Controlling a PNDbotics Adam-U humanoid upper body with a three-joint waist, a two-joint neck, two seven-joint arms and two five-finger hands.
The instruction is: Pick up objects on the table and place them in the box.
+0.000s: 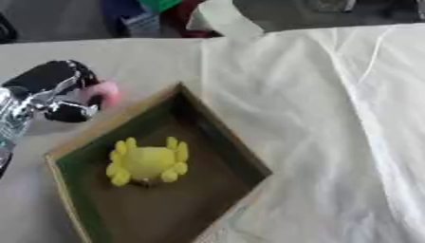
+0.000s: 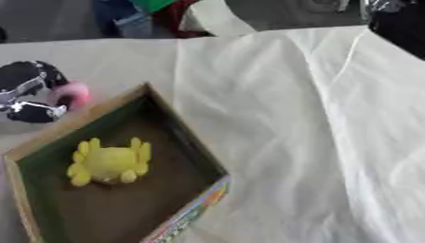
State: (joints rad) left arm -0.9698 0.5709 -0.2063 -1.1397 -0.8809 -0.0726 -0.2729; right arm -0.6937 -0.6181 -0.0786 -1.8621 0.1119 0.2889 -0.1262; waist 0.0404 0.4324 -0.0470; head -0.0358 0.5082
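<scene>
Box: nearest the camera, a shallow cardboard tray with green inner walls and a brown floor, set cornerwise on the surface.
Yellow toy: lies inside the box, on the floor toward its left half; a rounded body with stubby legs, already placed.
Surface: covered by a creased pale cloth; to the right of the box it carries nothing I can make out.
Left hand: just beyond the box's upper left wall, black and silver, fingers curled round a pink thing.
Pink thing: small, rounded, peeking from the fingers on the side toward the box; its exact shape is unclear.
Step in hand: carrying the pink thing to the box, as I judge it.
Doing it well: bring the hand over the wall, clear of the rim, above bare brown floor beside the yellow toy, then uncurl the fingers low.
Right hand: partly in view at the top right edge.
</scene>
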